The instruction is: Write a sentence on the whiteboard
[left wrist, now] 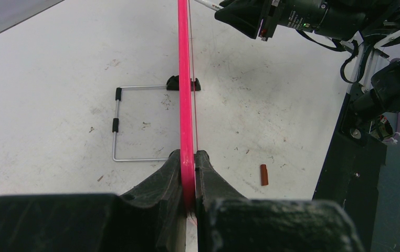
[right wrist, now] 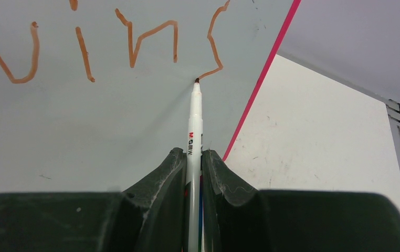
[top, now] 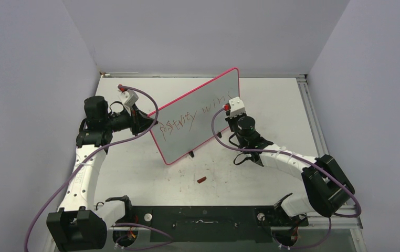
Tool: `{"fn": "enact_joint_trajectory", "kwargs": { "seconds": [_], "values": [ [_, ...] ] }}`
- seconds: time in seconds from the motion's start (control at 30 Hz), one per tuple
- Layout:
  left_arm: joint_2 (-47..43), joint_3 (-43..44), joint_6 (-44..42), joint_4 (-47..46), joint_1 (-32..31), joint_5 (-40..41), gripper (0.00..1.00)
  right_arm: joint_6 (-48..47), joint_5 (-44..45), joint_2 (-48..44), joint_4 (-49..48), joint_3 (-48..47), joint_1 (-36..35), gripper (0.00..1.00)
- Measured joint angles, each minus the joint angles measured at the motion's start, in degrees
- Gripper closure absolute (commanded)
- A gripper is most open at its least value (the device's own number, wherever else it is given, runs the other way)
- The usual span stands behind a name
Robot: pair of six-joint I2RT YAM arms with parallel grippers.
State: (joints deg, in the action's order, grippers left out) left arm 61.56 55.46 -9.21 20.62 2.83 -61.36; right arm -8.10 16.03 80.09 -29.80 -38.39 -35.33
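The whiteboard (top: 198, 110), pale grey with a red-pink rim, stands tilted on the table. My left gripper (top: 144, 122) is shut on its left rim (left wrist: 187, 131), seen edge-on in the left wrist view between the black fingers (left wrist: 208, 170). The sentence (top: 179, 123) reads roughly "positivity wins" in dark-red strokes (right wrist: 150, 39). My right gripper (top: 229, 116) is shut on a white marker (right wrist: 194, 121), whose tip touches the board at the end of the last letter (right wrist: 213, 47), near the board's right rim (right wrist: 263, 79).
A small red marker cap (top: 201, 179) lies on the table in front of the board, also in the left wrist view (left wrist: 264, 174). A wire stand (left wrist: 129, 126) with black feet sits behind the board. The black base rail (top: 203, 218) runs along the near edge.
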Motion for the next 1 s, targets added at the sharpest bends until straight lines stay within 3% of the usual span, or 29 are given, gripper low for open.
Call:
{"fn": "enact_joint_trajectory", "kwargs": {
  "seconds": [0.43, 0.8, 1.0],
  "values": [
    [-0.04, 0.00, -0.28, 0.13, 0.09, -0.11, 1.00, 1.14, 0.39, -3.34, 2.25, 0.00, -0.22, 0.95],
    [-0.04, 0.00, -0.55, 0.13, 0.26, -0.44, 1.00, 5.09, 0.74, -16.90, 8.70, 1.46, -3.19, 0.95],
    [-0.04, 0.00, -0.52, 0.11, 0.26, -0.44, 1.00, 6.86, -4.83, -20.31, 11.78, 4.42, -7.50, 0.95]
  ]
}}
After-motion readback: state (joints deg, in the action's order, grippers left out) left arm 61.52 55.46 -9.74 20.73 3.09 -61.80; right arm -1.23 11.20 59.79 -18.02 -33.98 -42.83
